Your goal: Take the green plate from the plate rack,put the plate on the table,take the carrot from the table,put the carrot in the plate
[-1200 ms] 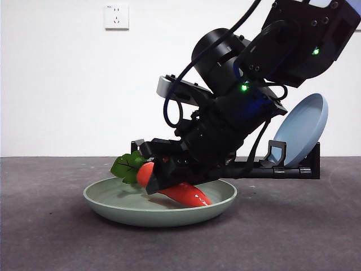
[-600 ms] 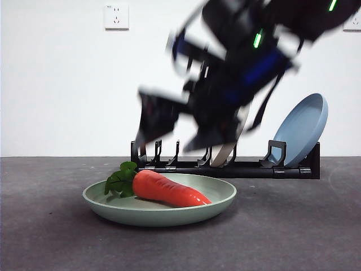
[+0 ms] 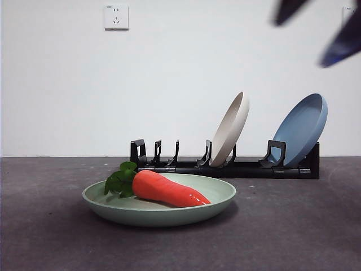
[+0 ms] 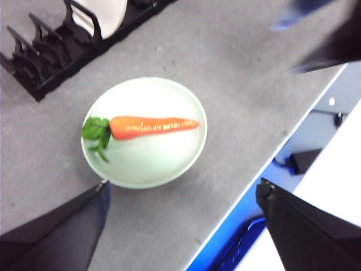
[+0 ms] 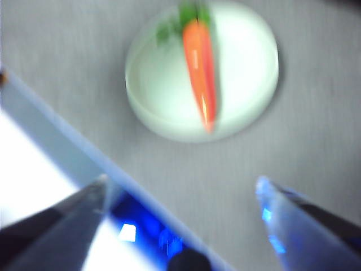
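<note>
Looking done, as far as I could judge: the green plate (image 3: 159, 203) sat flat on the desk (image 3: 293, 226) in front of the plate rack (image 3: 225, 164), and the carrot (image 3: 169, 189) lay inside it, leaves toward one rim, tip toward the other. Nothing touched either one. The rack held only a cream plate (image 3: 229, 129) and a blue plate (image 3: 303, 129), both leaning in their slots.

Left hand (image 4: 180, 220) was high above the plate, jaws spread wide, empty. Right hand (image 5: 180, 209) was also high over it, jaws apart, nothing between them; that view was blurred. From the front, only dark blurred tips showed at the top right corner, and I couldn't say which arm.

All four steps appeared complete; my guess was nothing remained but parking the arms.
</note>
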Motion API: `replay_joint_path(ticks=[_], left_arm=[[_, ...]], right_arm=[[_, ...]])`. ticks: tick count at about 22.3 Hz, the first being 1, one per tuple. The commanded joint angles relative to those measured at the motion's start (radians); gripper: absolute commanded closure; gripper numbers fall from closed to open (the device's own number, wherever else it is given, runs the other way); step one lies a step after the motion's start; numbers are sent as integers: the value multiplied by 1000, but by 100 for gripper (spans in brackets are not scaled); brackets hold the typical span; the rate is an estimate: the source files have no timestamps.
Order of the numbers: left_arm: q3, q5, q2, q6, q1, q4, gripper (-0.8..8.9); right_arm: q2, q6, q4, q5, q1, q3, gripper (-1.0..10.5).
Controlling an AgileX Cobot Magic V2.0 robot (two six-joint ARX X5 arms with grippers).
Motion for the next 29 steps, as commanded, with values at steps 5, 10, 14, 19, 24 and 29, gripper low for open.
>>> replay_joint_path(ticks=[5, 10, 14, 19, 24, 29], left_arm=[[1, 26, 0, -16, -2, -24, 822], [1, 20, 0, -14, -2, -24, 817], [1, 21, 0, -14, -2, -21, 817], [1, 20, 0, -14, -2, -21, 817], [1, 20, 0, -14, -2, -19, 817], [1, -37, -6, 39, 6, -10, 817]], right_arm=[[-84, 4, -185, 0, 2, -2, 954], [-88, 19, -184, 3, 1, -2, 946], [-89, 19, -184, 3, 1, -2, 946], [-89, 19, -184, 3, 1, -2, 946], [-89, 19, -184, 3, 1, -2, 946], [-89, 19, -184, 3, 1, -2, 946]])
